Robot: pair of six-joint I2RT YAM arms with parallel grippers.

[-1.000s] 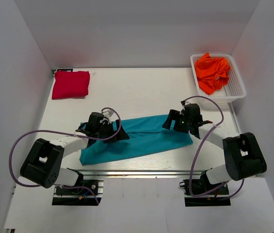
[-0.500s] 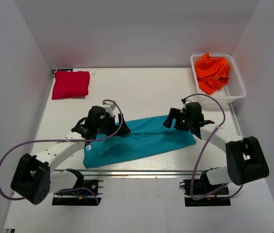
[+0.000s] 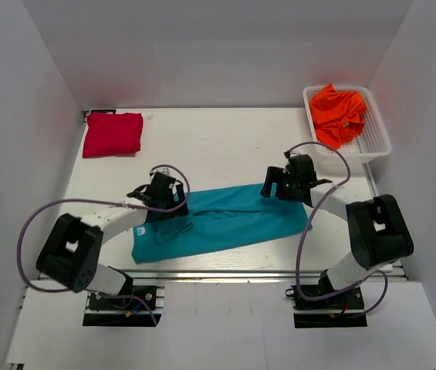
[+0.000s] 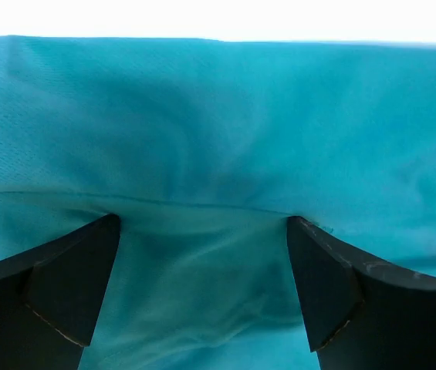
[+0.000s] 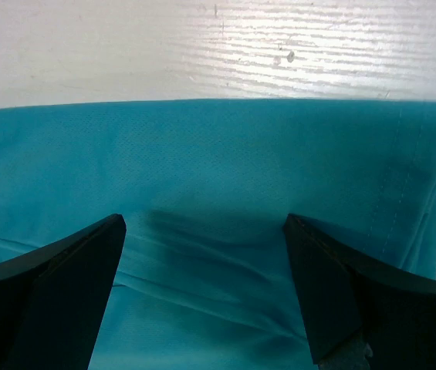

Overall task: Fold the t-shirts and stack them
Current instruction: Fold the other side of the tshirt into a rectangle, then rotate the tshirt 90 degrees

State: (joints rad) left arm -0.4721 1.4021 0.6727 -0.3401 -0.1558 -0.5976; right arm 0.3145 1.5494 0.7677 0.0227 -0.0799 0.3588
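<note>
The teal t-shirt (image 3: 229, 220) lies folded into a long band across the near middle of the table. My left gripper (image 3: 173, 202) stands open over the band's left part, near its far edge. The left wrist view shows both fingertips (image 4: 102, 239) set down on the teal cloth (image 4: 225, 116), which wrinkles between them. My right gripper (image 3: 274, 190) is open at the band's right end, its tips on the cloth (image 5: 202, 154) near the far edge. A red t-shirt (image 3: 113, 134) lies folded at the far left. An orange t-shirt (image 3: 339, 114) is bunched in a basket.
The white basket (image 3: 380, 146) stands at the far right corner of the table. White walls close in the left, right and back sides. Bare white table (image 5: 202, 54) shows just beyond the teal cloth's far edge.
Both grippers have shifted a little toward the far edge of the teal t-shirt and stayed open. The left arm's elbow swung out and back, and the shirt's left end moved slightly right.
</note>
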